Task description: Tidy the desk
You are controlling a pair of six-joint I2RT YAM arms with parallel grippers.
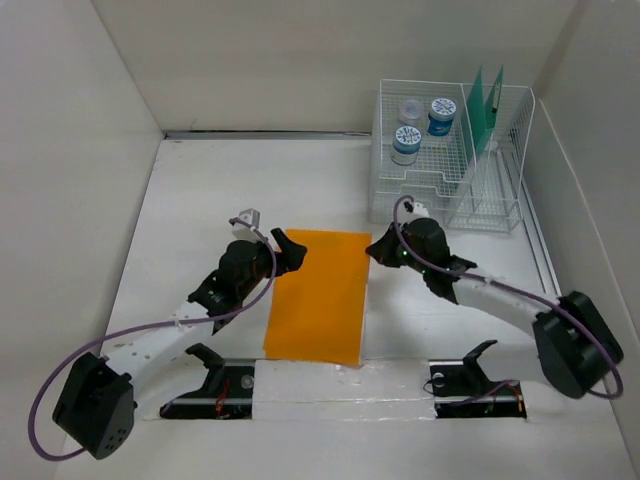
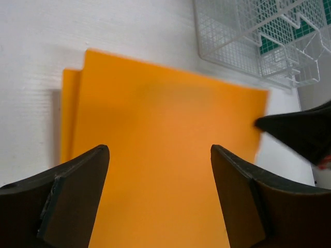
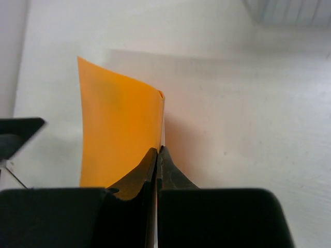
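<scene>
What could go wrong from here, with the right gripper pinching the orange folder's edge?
1. The right gripper holds only the thin edge of the orange folder, which curls up there; it could slip or crease when lifted.
2. The left gripper is open above the folder, so the rest has no support and may sag or drag across the desk.

light: bright, even, diffuse | shadows: soft, short, on desk [image 1: 200, 190] beside orange folder [image 3: 119, 129] | left wrist: folder edges blurred | top external: sharp | right wrist: foreground dark

Overhead, two wrist close-ups; common orange sheet [image 1: 318, 295]
</scene>
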